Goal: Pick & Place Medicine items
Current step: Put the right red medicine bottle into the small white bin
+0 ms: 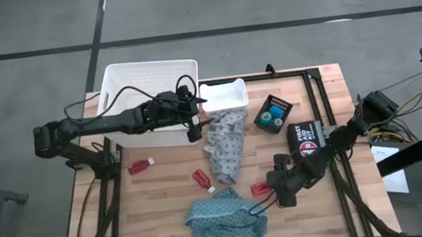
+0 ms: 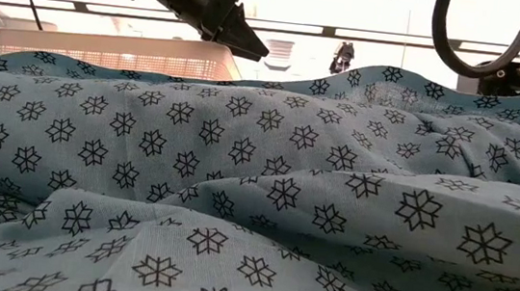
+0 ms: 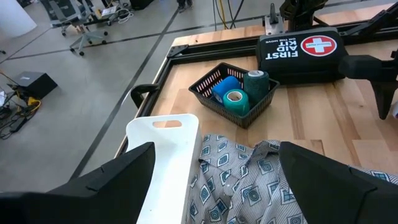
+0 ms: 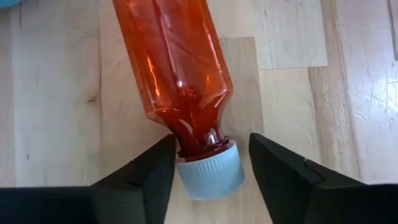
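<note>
The red bottle [image 4: 180,74] I am working on lies on its side on the wooden table [image 1: 157,204], its white cap [image 4: 208,168] sitting between the two fingers of my right gripper [image 1: 275,189]; one finger [image 4: 149,177] touches the neck by the cap, the other stands just apart, so the jaws are narrowed around it but not clamped. In the high view this bottle [image 1: 259,186] lies just beside the teal patterned cloth [image 1: 227,220] near the front of the table. Two more red bottles lie on the bare wood, one [image 1: 140,166] toward the left and one [image 1: 203,180] beside the grey patterned cloth [image 1: 226,145]. The blue roll [image 3: 225,86] and the two green rolls of bandage wrap sit in a small black basket [image 3: 249,115], next to the black first-aid pouch [image 3: 305,50]. My left gripper [image 1: 193,128] hangs with its fingers spread wide and empty over the grey cloth, at the edge of a white basket [image 1: 123,77] and a white tray [image 3: 163,140].
</note>
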Action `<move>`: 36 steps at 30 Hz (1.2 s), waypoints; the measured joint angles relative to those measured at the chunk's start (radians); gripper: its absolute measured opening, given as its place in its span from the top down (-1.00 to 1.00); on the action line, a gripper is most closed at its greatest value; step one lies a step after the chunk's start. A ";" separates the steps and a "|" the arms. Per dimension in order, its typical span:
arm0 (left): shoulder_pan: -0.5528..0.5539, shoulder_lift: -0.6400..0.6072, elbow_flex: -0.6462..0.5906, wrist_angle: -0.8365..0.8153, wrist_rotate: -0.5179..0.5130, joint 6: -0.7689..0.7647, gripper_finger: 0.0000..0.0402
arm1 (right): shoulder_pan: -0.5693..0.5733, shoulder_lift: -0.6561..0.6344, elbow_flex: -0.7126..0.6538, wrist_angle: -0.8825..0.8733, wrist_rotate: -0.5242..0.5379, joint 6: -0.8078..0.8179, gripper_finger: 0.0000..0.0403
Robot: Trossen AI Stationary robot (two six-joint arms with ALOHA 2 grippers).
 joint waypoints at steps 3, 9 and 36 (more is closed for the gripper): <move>0.000 0.000 0.000 0.000 0.000 0.000 -0.73 | 0.000 0.000 0.000 0.000 -0.002 0.000 0.16; 0.000 0.000 0.000 0.000 0.000 0.000 -0.73 | 0.000 0.000 0.000 0.009 -0.001 -0.004 0.38; 0.000 0.000 0.000 0.000 0.000 0.000 -0.73 | -0.006 -0.324 0.011 0.012 0.363 0.448 0.32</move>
